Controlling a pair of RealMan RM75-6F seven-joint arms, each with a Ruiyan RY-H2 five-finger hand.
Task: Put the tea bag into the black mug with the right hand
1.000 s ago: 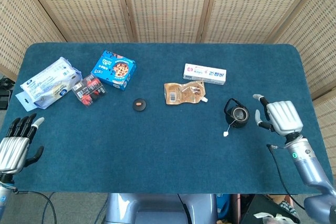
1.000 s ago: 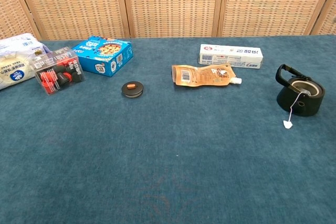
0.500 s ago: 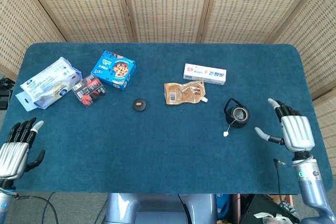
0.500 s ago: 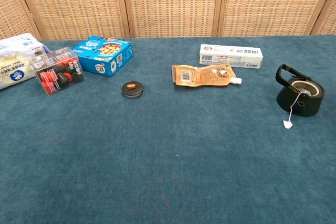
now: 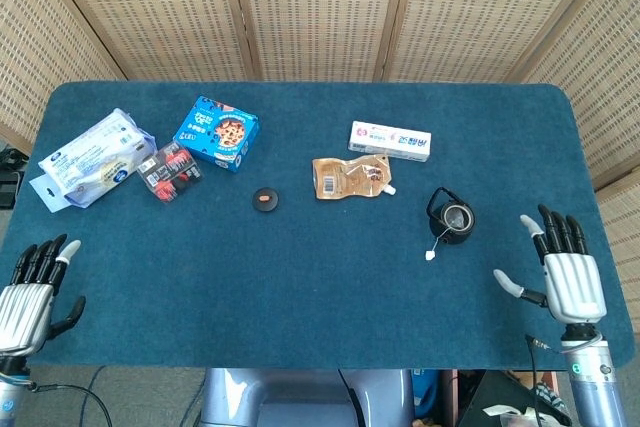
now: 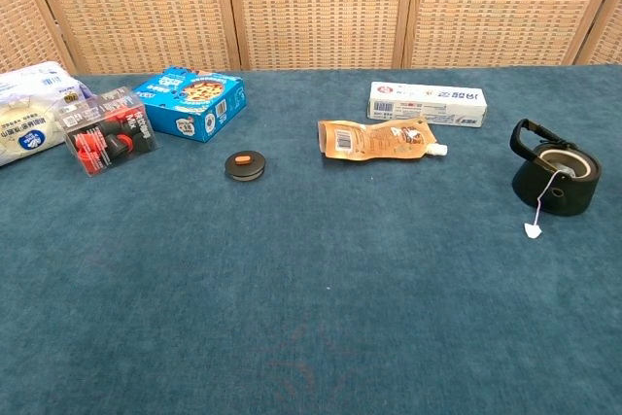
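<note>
The black mug (image 5: 452,216) (image 6: 554,179) stands upright on the right part of the blue table. A string runs out of it over the rim, and its small white tag (image 5: 431,254) (image 6: 532,230) lies on the cloth in front; the tea bag itself is hidden inside. My right hand (image 5: 568,274) hovers at the table's front right corner, well right of the mug, fingers spread and holding nothing. My left hand (image 5: 28,294) is at the front left corner, also empty with fingers apart. Neither hand shows in the chest view.
An orange pouch (image 5: 349,176) and a white toothpaste box (image 5: 389,139) lie behind the mug. A small black lid (image 5: 265,199), a blue snack box (image 5: 216,132), a red-and-black pack (image 5: 168,170) and a white packet (image 5: 90,158) sit to the left.
My right hand has drawn back from beside the mug toward the front right corner. The left hand has slid slightly nearer the front edge. The mug and tag have not moved.
</note>
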